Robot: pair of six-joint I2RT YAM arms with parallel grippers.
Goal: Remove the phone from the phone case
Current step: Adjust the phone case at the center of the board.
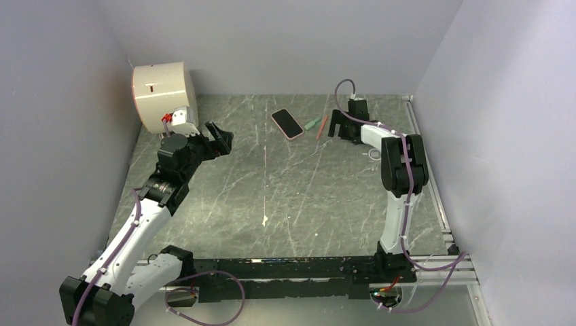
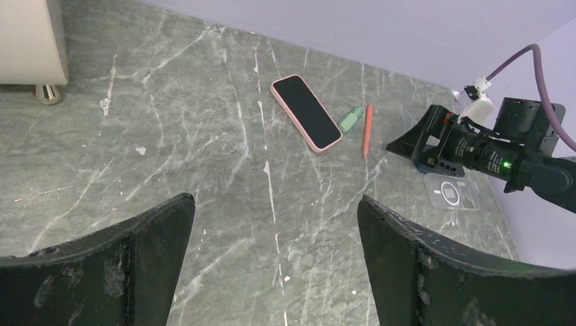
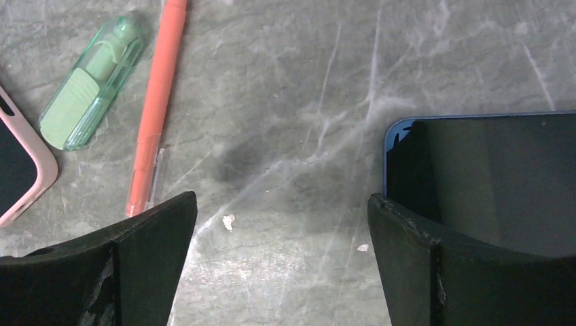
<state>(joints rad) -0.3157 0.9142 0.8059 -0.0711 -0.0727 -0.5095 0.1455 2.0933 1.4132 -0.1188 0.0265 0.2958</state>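
A phone in a pink case [image 1: 286, 123] lies screen up at the back middle of the table; it also shows in the left wrist view [image 2: 306, 112] and at the left edge of the right wrist view [image 3: 20, 170]. A dark-screened phone with a blue edge [image 3: 489, 176] lies flat under my right gripper's right finger, showing below it in the left wrist view [image 2: 438, 168]. A clear empty case with a ring [image 2: 452, 192] lies just nearer [image 1: 374, 155]. My right gripper [image 1: 337, 125] [image 3: 282, 200] is open and empty, low over the table. My left gripper [image 1: 221, 139] [image 2: 273, 200] is open and empty, raised at the left.
A green capped item [image 3: 92, 81] and an orange pen [image 3: 157, 109] lie between the pink-cased phone and my right gripper. A white drum-shaped device [image 1: 163, 95] stands at the back left. Walls close in the table on three sides.
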